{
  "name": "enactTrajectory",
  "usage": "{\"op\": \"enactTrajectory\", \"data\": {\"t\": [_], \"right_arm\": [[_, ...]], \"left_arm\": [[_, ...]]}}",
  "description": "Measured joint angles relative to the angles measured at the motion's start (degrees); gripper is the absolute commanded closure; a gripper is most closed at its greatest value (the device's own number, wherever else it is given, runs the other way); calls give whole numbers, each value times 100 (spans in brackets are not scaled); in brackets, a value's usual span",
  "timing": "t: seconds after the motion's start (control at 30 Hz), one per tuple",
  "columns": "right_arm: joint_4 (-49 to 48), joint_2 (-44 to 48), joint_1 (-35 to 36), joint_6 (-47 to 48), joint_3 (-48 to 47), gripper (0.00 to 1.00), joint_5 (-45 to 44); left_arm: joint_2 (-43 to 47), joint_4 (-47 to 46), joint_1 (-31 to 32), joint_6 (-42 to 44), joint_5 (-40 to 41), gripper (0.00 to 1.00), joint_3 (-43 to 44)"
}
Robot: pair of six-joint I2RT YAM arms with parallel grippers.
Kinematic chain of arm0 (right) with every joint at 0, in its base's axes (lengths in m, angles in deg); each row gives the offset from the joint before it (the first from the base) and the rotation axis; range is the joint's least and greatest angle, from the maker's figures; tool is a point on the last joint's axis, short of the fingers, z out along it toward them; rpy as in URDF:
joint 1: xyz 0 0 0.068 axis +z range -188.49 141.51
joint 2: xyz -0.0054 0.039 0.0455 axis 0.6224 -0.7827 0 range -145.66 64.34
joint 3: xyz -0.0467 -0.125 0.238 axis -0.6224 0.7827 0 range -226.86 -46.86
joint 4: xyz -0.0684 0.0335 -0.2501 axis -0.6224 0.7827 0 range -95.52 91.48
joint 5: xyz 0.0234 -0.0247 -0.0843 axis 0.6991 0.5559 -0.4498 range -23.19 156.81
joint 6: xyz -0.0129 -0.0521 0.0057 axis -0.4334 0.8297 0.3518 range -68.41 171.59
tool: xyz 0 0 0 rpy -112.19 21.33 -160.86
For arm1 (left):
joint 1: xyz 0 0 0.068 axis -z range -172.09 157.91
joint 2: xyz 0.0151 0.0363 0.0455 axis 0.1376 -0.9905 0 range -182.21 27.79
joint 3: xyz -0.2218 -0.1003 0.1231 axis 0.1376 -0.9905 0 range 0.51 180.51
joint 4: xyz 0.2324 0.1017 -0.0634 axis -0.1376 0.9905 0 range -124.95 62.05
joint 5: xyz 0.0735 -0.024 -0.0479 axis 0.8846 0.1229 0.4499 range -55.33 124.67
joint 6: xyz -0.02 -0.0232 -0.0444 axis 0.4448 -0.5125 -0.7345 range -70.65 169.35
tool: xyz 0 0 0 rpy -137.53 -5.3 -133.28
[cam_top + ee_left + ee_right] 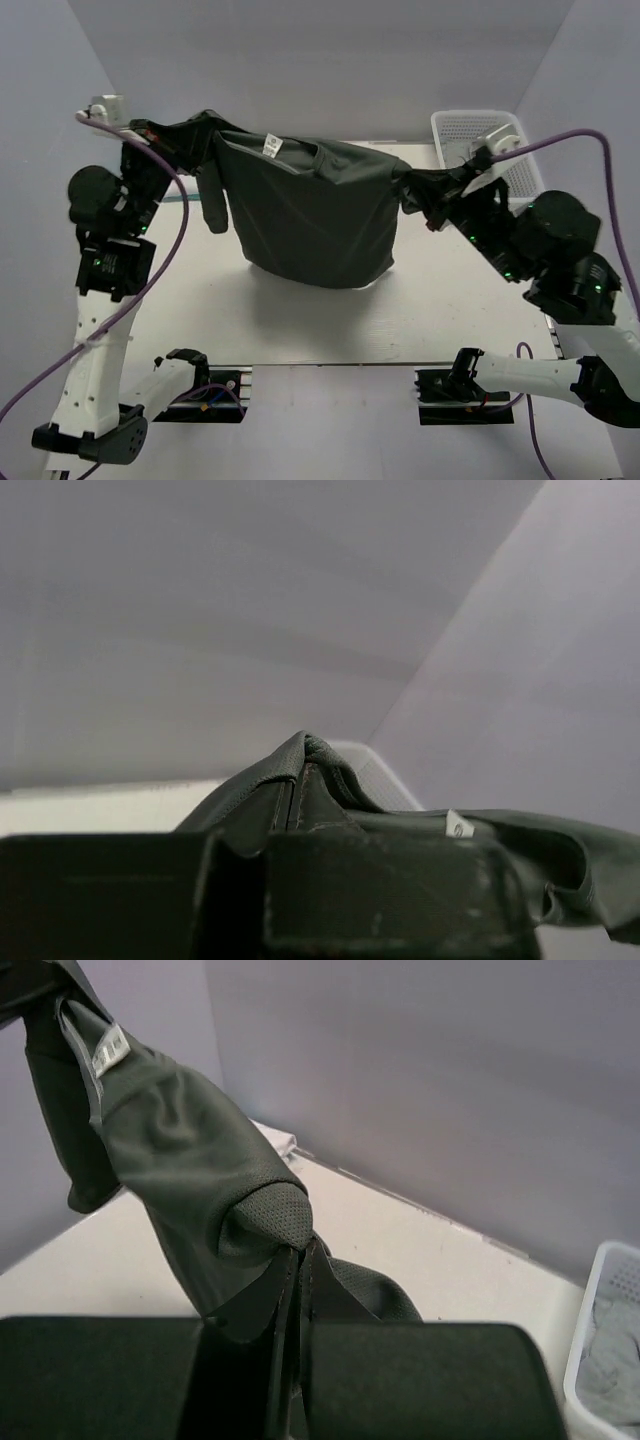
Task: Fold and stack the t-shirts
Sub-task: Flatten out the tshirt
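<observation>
The dark charcoal-grey t-shirt (310,215) hangs stretched in the air between both grippers, its lower edge just above the table (400,320). A white neck label faces up near the collar. My left gripper (152,132) is shut on the shirt's left shoulder; a sleeve dangles beside it. In the left wrist view the cloth (300,780) is pinched between the shut fingers. My right gripper (432,198) is shut on the right shoulder; the right wrist view shows the cloth (190,1170) clamped between the fingers. A lighter grey shirt (612,1360) lies in the basket.
The white plastic lattice basket (478,128) stands at the back right corner, behind my right arm; its rim shows in the right wrist view (590,1310). Grey walls enclose the table on three sides.
</observation>
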Motion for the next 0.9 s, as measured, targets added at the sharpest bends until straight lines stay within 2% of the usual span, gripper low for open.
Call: {"op": "enactTrajectory", "data": {"t": [0.33, 0.47, 0.57, 0.67, 0.77, 0.9], "right_arm": [[310, 72, 0, 304, -1482, 100, 988], [275, 138, 2, 407, -1556, 100, 898], [48, 22, 7, 599, -1333, 100, 365], [-863, -238, 15, 1145, -748, 100, -831], [-2643, -691, -42, 2184, 131, 100, -2065], [-4094, -1740, -348, 3261, 444, 100, -2734]], "left_arm": [[269, 376, -35, 234, -334, 100, 1469], [291, 459, -39, 258, -448, 100, 1661], [155, 514, -42, 278, -422, 100, 1676], [-240, 568, -46, 317, -306, 100, 1768], [-831, 584, -50, 358, -90, 100, 1880], [-1770, 629, -52, 448, 284, 100, 2017]]}}
